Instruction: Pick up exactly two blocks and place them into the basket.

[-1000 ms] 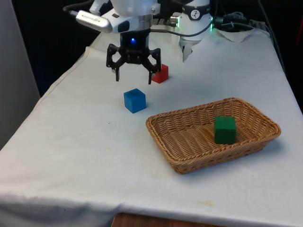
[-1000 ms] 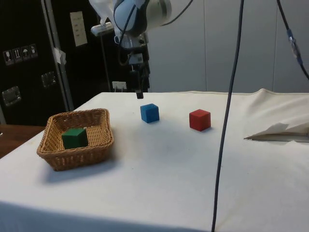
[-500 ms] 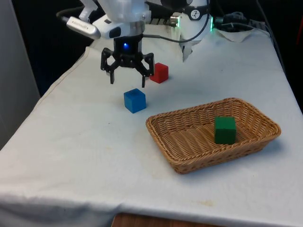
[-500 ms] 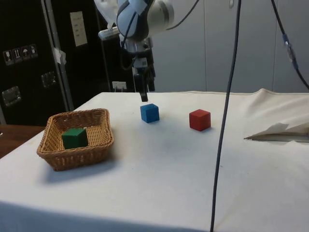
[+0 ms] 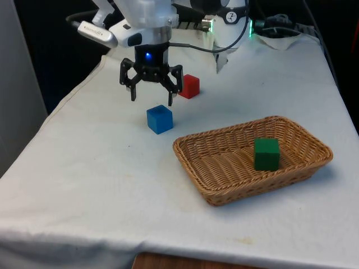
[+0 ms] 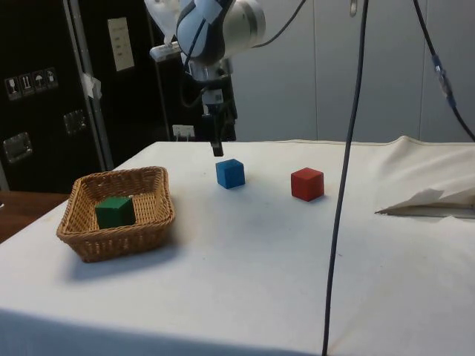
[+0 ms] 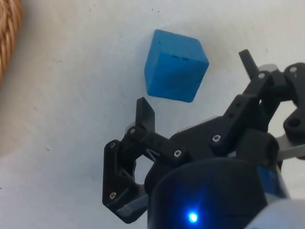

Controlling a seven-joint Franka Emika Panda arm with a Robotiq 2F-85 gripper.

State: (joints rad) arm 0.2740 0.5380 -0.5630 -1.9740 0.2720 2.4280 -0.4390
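Note:
A blue block [image 5: 160, 119] [image 6: 230, 173] [image 7: 175, 66] rests on the white cloth. My gripper [image 5: 151, 100] [image 6: 217, 150] [image 7: 198, 78] hangs open just above it, a little toward the robot's end, with nothing between its fingers. A red block [image 5: 189, 86] [image 6: 307, 184] sits farther back, toward the front view's right of the gripper. The wicker basket [image 5: 224, 171] [image 6: 152, 219] stands nearer the camera on the front view's right, and a green block [image 5: 266, 153] [image 6: 114, 211] lies inside it.
A corner of the basket's rim [image 7: 7, 33] shows in the wrist view. A cable [image 6: 345, 185] hangs down across the side view. Folded cloth [image 6: 430, 200] lies near the robot's end of the table.
My gripper has moved toward the front view's left and come closer over the blue block, staying open. None of the blocks has moved.

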